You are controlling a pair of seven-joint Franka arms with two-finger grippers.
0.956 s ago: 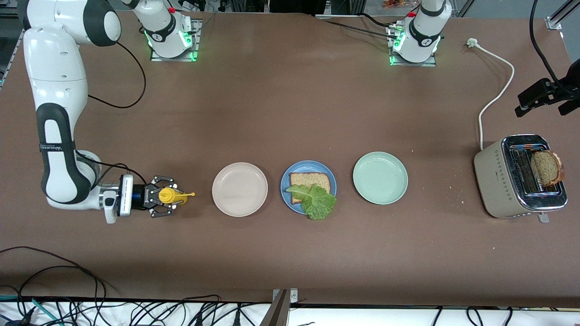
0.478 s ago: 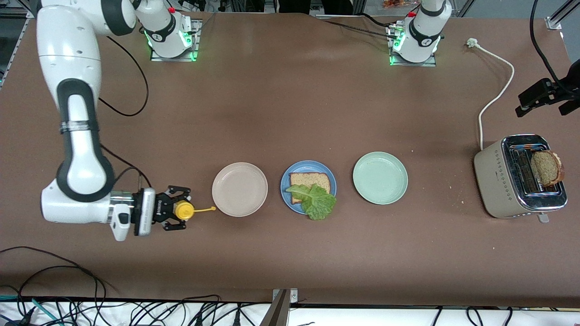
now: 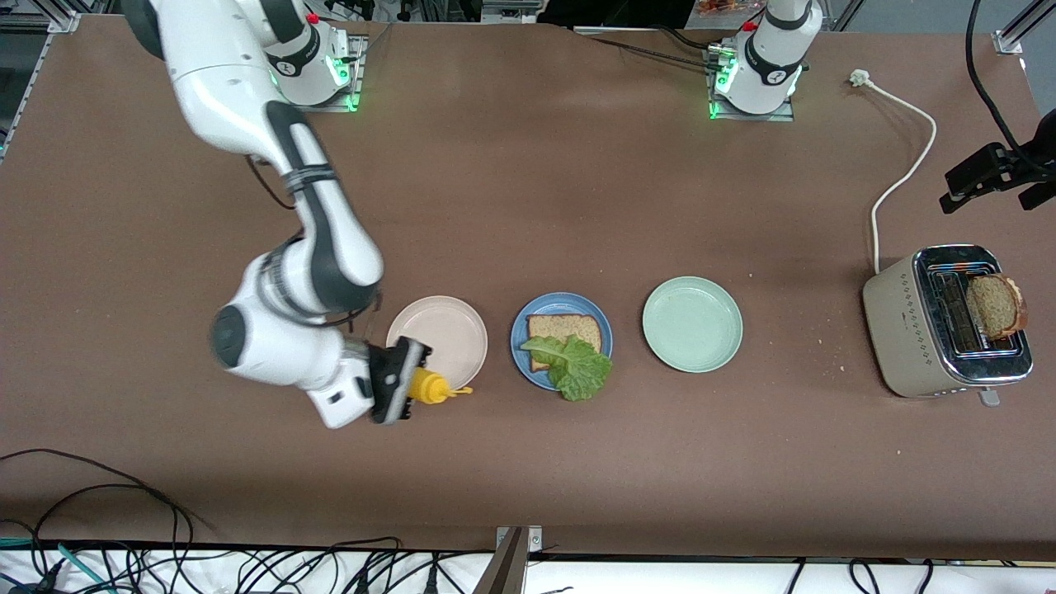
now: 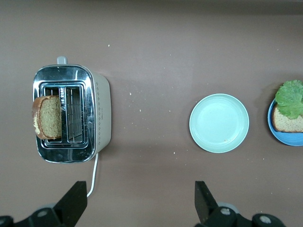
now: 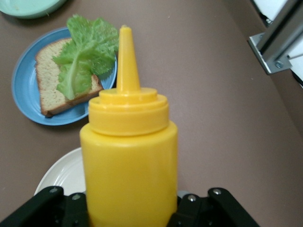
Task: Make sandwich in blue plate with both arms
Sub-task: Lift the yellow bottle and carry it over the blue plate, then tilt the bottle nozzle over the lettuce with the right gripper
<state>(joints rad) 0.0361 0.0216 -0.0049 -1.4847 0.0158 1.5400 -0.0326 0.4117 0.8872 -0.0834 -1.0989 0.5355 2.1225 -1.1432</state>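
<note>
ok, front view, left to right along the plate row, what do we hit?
right gripper holding yellow squeeze bottle → beige plate → blue plate with bread slice and lettuce leaf → mint-green plate → toaster with bread

You see a smooth, slightly glossy yellow plastic squeeze bottle (image 5: 129, 156) clamped in the right gripper (image 3: 406, 381), whose housing is matt black. The blue plate (image 3: 522, 330) looks matt, like the beige plate (image 3: 450, 326) and the mint-green plate (image 3: 692, 323). The bread slice (image 3: 568, 327) is porous and rough; the lettuce leaf (image 3: 577, 369) is ruffled. The toaster (image 4: 97, 116) has a shiny metal top and matt beige sides. The table (image 3: 528, 190) is covered in dull brown material.
</note>
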